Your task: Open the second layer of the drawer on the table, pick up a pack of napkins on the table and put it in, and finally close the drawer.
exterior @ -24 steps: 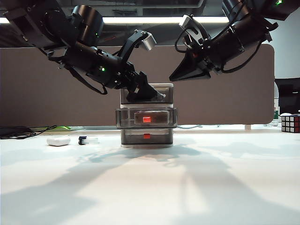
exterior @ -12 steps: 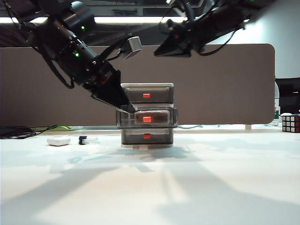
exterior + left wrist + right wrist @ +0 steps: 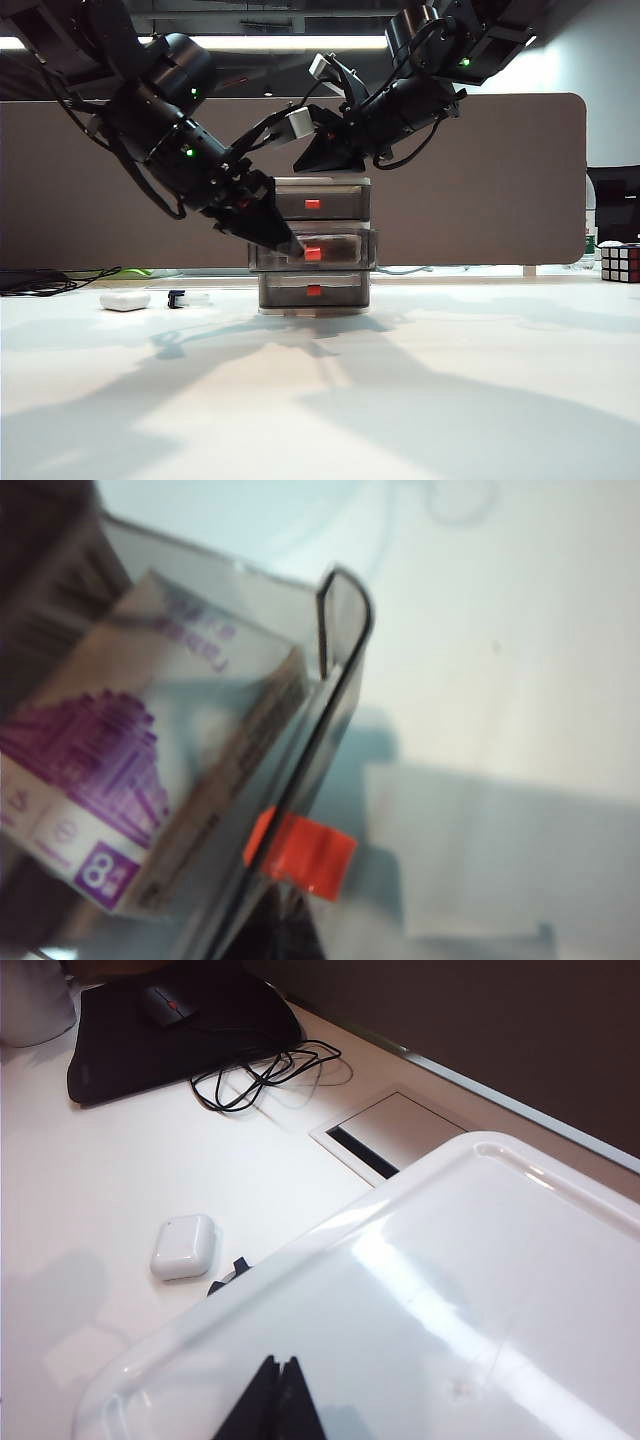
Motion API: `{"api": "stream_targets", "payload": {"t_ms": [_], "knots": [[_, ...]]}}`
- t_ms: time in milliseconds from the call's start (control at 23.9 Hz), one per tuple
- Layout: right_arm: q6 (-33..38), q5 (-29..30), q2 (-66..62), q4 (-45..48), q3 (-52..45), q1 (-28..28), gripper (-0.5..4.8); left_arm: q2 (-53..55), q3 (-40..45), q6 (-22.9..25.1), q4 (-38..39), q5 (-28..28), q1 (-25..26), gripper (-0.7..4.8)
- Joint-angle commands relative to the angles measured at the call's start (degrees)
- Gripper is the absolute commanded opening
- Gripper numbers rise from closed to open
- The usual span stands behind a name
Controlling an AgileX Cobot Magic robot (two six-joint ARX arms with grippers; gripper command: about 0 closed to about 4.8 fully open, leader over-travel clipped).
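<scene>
The pack of napkins (image 3: 120,780) lies inside the second layer (image 3: 335,250), which stands slightly pulled out of the drawer (image 3: 316,190). The left gripper (image 3: 290,243), fingers together, is at this tier's red-orange tab (image 3: 300,852). The right gripper (image 3: 270,1400), fingers together, hovers over the unit's white top.

second layer (image 3: 318,250): pulled out | pack of napkins (image 3: 130,780): inside, purple patch up

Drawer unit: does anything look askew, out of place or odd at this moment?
Nothing damaged. The second layer is still partly open, with the pack of napkins inside. The shut left gripper is at its front, and the shut right gripper is over the drawer's top.
</scene>
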State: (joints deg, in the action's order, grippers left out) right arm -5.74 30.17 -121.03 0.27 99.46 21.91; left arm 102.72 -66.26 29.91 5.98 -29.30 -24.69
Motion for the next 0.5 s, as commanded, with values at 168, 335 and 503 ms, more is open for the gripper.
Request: {"api": "stream_targets", "payload": {"t_ms": [168, 335, 503], "knots": [[-0.3, -5.2, 0.4, -2.4, 0.2, 0.0, -0.05, 0.0, 0.0, -1.3, -7.0, 3.8, -0.1, -0.06], [-1.0, -5.2, 0.4, -3.3, 0.2, 0.0, -0.05, 0.7, -0.1, -1.4, -10.1, 5.3, -0.1, -0.05], [-1.9, -5.2, 0.4, -4.0, 0.2, 0.0, -0.05, 2.1, -0.1, -2.2, -13.3, 7.4, -0.1, -0.05]]}}
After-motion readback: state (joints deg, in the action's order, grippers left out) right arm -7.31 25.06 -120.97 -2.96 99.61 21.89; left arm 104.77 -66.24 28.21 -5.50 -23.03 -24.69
